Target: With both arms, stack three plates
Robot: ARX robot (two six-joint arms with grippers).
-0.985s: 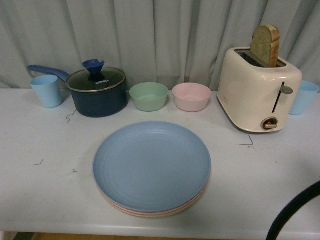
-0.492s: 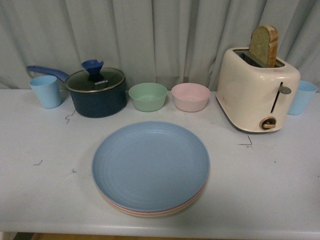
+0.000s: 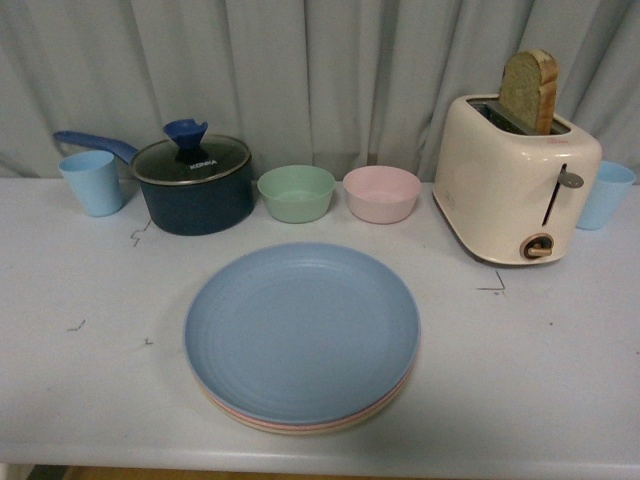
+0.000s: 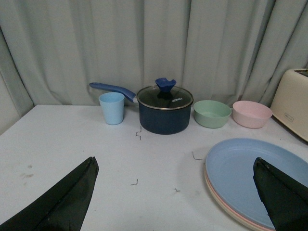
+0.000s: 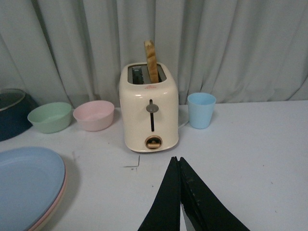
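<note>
The light blue plate (image 3: 301,330) lies on top of a stack at the table's front middle. The pink plate's rim (image 3: 272,424) and the beige-cream plate's rim (image 3: 330,427) show under it. Neither arm shows in the front view. In the left wrist view my left gripper (image 4: 174,166) is open and empty, its fingers (image 4: 62,202) wide apart above the table, with the stack (image 4: 240,180) beside one finger. In the right wrist view my right gripper (image 5: 175,160) is shut and empty, held above the table in front of the toaster (image 5: 148,109); the stack's edge (image 5: 29,185) shows at the side.
A dark blue lidded saucepan (image 3: 190,180), a green bowl (image 3: 296,192) and a pink bowl (image 3: 381,193) stand behind the stack. A cream toaster (image 3: 515,185) with a bread slice stands at the right. Light blue cups stand at far left (image 3: 92,181) and far right (image 3: 606,194).
The dark arm part at the front view's lower right corner one second ago has left the view. The plate stack has not moved.
</note>
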